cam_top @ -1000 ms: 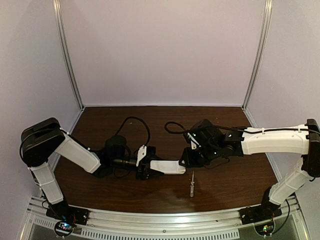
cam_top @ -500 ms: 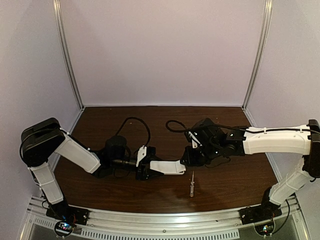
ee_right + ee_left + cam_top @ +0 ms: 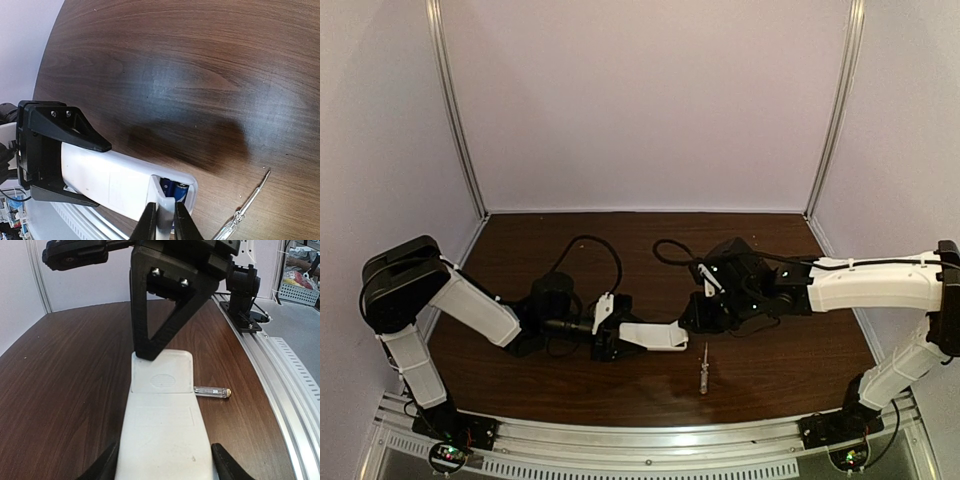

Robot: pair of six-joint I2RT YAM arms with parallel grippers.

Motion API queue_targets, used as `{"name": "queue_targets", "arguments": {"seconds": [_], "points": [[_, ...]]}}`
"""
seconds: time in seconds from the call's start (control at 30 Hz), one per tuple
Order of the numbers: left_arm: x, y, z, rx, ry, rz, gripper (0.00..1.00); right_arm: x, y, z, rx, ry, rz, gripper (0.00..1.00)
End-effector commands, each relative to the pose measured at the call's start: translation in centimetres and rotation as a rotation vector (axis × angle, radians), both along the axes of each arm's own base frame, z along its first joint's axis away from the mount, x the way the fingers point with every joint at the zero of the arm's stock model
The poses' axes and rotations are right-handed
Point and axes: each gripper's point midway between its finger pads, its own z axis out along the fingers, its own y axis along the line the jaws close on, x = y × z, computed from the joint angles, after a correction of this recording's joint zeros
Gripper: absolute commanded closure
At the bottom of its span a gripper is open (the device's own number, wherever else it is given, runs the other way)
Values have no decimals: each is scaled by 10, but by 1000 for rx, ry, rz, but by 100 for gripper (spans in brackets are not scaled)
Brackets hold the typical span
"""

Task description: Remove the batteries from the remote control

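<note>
The white remote control [image 3: 655, 336] lies lengthwise just above the table, and my left gripper [image 3: 165, 466] is shut on its near end, one black finger [image 3: 107, 467] on each side. At the far end, my right gripper [image 3: 161, 220] is shut on the edge of the small white battery cover [image 3: 162, 207], which is tilted up from its seat. Two blue batteries [image 3: 175, 190] show in the opened compartment behind it. In the left wrist view the right gripper's black finger [image 3: 155, 315] stands over the cover [image 3: 162, 375].
A thin clear-handled screwdriver [image 3: 702, 368] lies on the brown table just right of the remote's end, also in the wrist views as the screwdriver [image 3: 245, 207]. Black cables [image 3: 590, 245] loop behind the arms. The metal rail [image 3: 295, 390] runs along the table's edge.
The right gripper has shifted slightly to the right at the remote's far end. The left arm and the remote have barely moved.
</note>
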Motion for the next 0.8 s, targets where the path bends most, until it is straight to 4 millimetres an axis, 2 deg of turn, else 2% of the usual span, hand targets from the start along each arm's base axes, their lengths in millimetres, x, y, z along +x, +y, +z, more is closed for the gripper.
{"name": "queue_targets", "arguments": {"seconds": [0.0, 0.27, 0.77], "points": [[3, -6, 39, -122, -113, -16, 100, -10, 4, -3, 33, 24, 38, 85], [3, -6, 40, -123, -113, -15, 100, -12, 4, -8, 40, 35, 39, 76], [2, -6, 40, -123, -116, -16, 100, -9, -3, -9, 16, 22, 9, 92]]}}
